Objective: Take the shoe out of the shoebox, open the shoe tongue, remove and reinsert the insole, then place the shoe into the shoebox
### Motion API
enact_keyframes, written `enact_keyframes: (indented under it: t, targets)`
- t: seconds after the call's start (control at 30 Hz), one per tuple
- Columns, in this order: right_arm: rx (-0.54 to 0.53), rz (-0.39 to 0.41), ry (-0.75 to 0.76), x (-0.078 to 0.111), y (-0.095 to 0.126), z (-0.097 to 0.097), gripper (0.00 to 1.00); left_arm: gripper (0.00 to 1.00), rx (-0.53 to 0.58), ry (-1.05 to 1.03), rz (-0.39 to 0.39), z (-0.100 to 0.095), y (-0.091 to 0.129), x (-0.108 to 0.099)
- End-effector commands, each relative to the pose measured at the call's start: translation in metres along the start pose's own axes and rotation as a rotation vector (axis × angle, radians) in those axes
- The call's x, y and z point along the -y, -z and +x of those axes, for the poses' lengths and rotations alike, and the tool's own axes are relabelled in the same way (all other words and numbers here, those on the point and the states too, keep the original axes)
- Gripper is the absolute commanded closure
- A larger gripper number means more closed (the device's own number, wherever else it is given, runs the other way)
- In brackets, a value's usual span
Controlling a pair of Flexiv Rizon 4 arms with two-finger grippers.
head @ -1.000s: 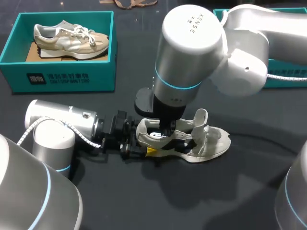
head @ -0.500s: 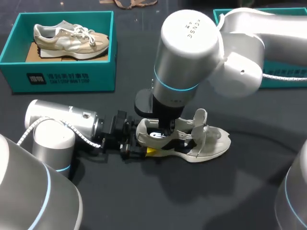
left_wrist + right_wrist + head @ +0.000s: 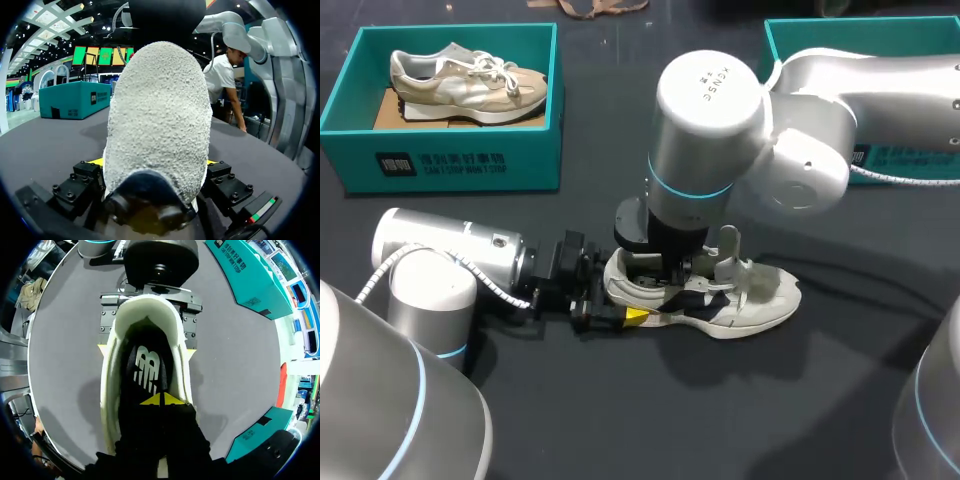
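The right gripper (image 3: 162, 400) stands inside the shoe's opening with its two yellow tips drawn together, tip-down on the black insole (image 3: 145, 367). Whether a fold of the insole is pinched between them cannot be seen. From these tips the insole's heel end runs straight ahead to the cupped heel wall, and the toe end lies back under the wrist. The gripper is therefore aligned with the long axis of the shoe (image 3: 750, 300). The shoe rests sole-down on the table, heel toward the left arm and toe pointing away from it, with the tongue (image 3: 728, 245) raised beside the right wrist. Beyond the heel, the left gripper (image 3: 147, 350) is clamped on it, one finger on each side, holding the shoe steady. The right arm is the nearer to the insole. Any extraction or reseating stroke will probably have to run along this heel-to-toe line. A teal shoebox (image 3: 840, 22) sits well apart behind the right arm.
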State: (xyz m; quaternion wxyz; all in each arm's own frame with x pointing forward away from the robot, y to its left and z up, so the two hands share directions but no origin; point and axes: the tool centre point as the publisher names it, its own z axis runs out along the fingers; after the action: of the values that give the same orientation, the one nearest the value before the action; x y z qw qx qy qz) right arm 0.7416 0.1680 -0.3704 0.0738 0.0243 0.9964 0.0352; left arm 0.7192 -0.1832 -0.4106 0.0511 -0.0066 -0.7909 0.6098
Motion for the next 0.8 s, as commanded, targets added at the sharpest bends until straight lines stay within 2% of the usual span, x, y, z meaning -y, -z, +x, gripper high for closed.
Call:
enact_keyframes:
  t: [0.03,0.07,0.23,0.4,0.43,0.47,0.7,0.73,0.8]
  targets:
    - [0.000,-0.025,-0.020,0.019,-0.009,-0.001,1.00,1.00,0.002,0.000,0.000,-0.001,0.001,-0.002]
    - [-0.002,-0.032,-0.030,0.024,-0.010,-0.001,1.00,1.00,0.002,0.000,0.000,-0.001,0.001,-0.002]
    - [-0.009,-0.027,-0.055,0.042,-0.012,0.000,0.61,1.00,0.002,0.000,0.000,-0.001,0.001,-0.002]
    - [-0.028,-0.026,-0.061,0.048,-0.017,0.002,0.51,1.00,0.002,0.000,0.000,-0.001,0.001,-0.002]
    - [-0.033,-0.026,-0.061,0.049,-0.019,0.002,0.45,1.00,0.002,0.000,0.000,-0.001,0.001,-0.002]
    - [-0.040,-0.029,-0.059,0.049,-0.020,0.002,0.33,1.00,0.002,0.000,0.000,-0.001,0.001,-0.002]
    - [-0.116,-0.017,-0.044,0.046,-0.040,0.004,0.27,1.00,0.002,0.000,0.000,-0.001,0.001,-0.002]
    - [-0.134,-0.013,-0.041,0.045,-0.044,0.005,0.27,1.00,0.002,0.000,0.000,-0.001,0.001,-0.002]
    - [-0.162,-0.014,-0.031,0.041,-0.050,0.010,0.37,1.00,0.002,0.000,0.000,-0.001,0.001,-0.002]
